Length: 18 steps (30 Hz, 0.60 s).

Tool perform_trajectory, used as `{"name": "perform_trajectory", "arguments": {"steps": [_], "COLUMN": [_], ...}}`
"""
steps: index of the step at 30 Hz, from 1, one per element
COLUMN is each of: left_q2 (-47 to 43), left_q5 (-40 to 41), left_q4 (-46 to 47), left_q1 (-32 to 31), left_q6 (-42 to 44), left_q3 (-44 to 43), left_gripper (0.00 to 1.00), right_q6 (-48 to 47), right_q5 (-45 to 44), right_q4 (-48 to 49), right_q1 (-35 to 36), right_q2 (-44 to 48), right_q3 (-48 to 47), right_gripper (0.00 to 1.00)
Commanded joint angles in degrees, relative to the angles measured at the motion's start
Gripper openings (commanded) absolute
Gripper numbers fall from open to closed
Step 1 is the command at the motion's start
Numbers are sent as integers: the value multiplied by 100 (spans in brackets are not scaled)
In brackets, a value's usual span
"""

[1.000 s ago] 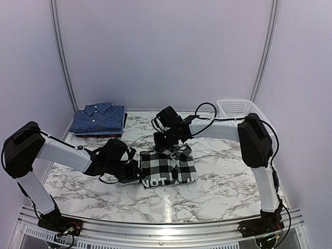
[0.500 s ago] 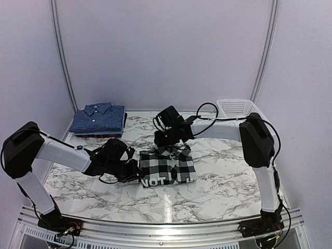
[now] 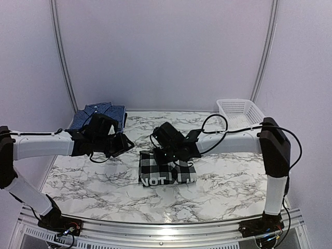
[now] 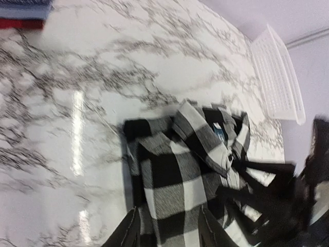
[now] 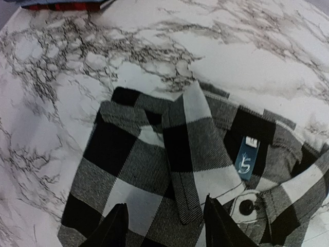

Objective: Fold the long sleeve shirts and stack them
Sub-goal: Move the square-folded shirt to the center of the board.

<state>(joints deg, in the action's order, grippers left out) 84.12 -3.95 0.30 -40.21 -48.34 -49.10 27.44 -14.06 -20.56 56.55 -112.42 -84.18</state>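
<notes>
One checked shirt point(image 5: 149, 164) directly beneath right gripper point(image 5: 164, 208).

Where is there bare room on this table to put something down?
Bare marble: front left and front right of the checked shirt, and at the back between the blue shirt stack and the basket. The middle is crowded: left gripper and right gripper hang there.

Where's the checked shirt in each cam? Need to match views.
Top external: checked shirt mid-frame, just below centre, lettering on its near edge.
Left wrist: checked shirt lower centre, running to the right.
Right wrist: checked shirt fills the lower two thirds, blue collar tag at right.
Shared landmark: blue shirt stack, far left in the top view, top-left corner in both wrist views.
</notes>
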Motion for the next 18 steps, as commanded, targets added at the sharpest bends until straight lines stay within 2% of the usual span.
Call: {"name": "perform_trajectory", "arguments": {"steps": [1, 7, 18], "left_q2": [-49, 268, 1389], "left_q5": [344, 488, 930], "left_q4": [-843, -1162, -1480], "left_q1": [544, 1187, 1489], "left_q6": [569, 870, 1484], "left_q3": [-352, -861, -2341], "left_gripper": [40, 41, 43], "right_q6": [297, 567, 717], "right_q5": [-872, -1052, -1236], "right_q4": [25, 0, 313], "right_q1": [412, 541, 158], "right_q2": [-336, -771, 65], "right_q3": [270, 538, 1833], "right_gripper": [49, 58, 60]}}
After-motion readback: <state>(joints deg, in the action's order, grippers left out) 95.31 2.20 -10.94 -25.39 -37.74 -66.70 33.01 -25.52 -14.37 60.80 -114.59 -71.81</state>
